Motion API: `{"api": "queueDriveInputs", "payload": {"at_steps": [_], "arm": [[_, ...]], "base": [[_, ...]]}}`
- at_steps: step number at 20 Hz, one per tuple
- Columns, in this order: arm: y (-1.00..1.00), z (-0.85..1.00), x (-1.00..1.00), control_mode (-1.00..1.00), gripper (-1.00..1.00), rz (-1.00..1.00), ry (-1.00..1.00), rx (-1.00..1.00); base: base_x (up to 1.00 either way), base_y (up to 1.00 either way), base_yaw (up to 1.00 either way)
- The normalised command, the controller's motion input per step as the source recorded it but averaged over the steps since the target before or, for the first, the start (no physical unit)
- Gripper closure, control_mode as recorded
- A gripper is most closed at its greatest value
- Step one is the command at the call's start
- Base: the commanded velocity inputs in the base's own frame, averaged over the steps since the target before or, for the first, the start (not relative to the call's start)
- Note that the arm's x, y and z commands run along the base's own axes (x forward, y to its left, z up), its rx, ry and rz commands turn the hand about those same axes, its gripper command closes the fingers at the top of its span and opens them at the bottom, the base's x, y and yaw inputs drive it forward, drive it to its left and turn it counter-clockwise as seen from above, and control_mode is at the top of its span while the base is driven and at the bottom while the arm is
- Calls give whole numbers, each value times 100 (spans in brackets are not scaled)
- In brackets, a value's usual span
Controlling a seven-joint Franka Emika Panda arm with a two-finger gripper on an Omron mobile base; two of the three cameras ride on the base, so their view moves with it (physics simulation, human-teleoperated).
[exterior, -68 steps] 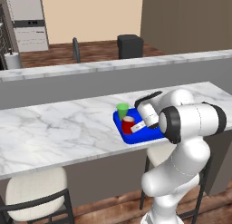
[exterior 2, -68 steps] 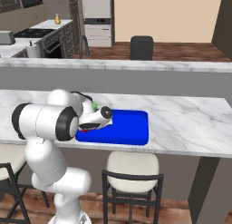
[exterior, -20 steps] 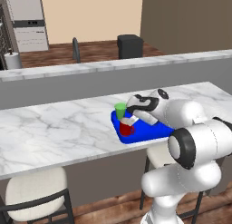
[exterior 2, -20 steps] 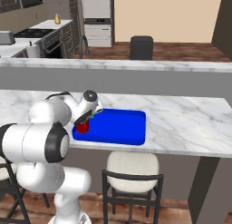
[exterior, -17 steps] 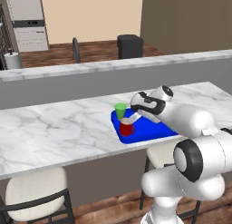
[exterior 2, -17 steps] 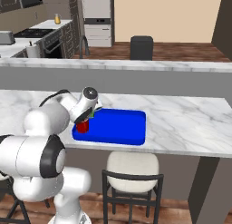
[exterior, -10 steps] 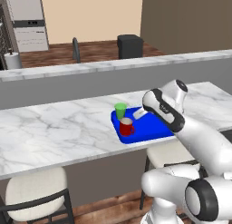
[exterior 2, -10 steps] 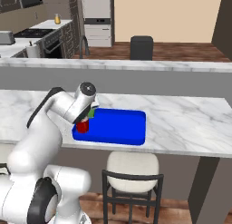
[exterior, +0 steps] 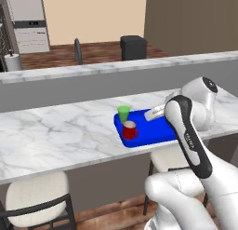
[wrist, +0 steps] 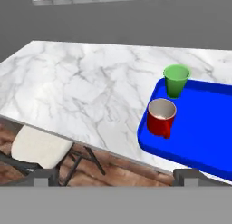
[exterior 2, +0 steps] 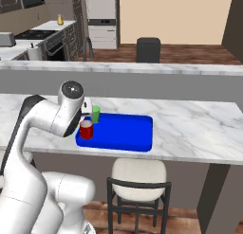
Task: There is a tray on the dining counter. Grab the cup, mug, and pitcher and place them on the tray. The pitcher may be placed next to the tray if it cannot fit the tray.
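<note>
At the tray's (wrist: 199,141) left end the green cup (wrist: 176,80) and red mug (wrist: 160,116) sit upright, gripper (wrist: 115,175) jaws spread and empty, so 2 of 3 done, pitcher left.

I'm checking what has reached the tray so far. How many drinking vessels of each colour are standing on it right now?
Green: 1, the cup
Red: 1, the mug
Total: 2, both on the blue tray, near its edge.
</note>
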Motion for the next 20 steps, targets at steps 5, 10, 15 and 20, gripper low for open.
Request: {"api": "queueDriveInputs", "payload": {"at_steps": [5, 10, 15, 20], "arm": [[0, 67, -98, -100, -100, -13, 0, -1], [0, 51, -66, -100, -100, -17, 0, -3], [0, 71, -40, -100, -100, -18, 6, 0], [0, 39, -6, -100, -100, -4, 21, 1]], "base": [[0, 0, 0], [0, 0, 0], [0, 0, 0], [0, 0, 0]]}}
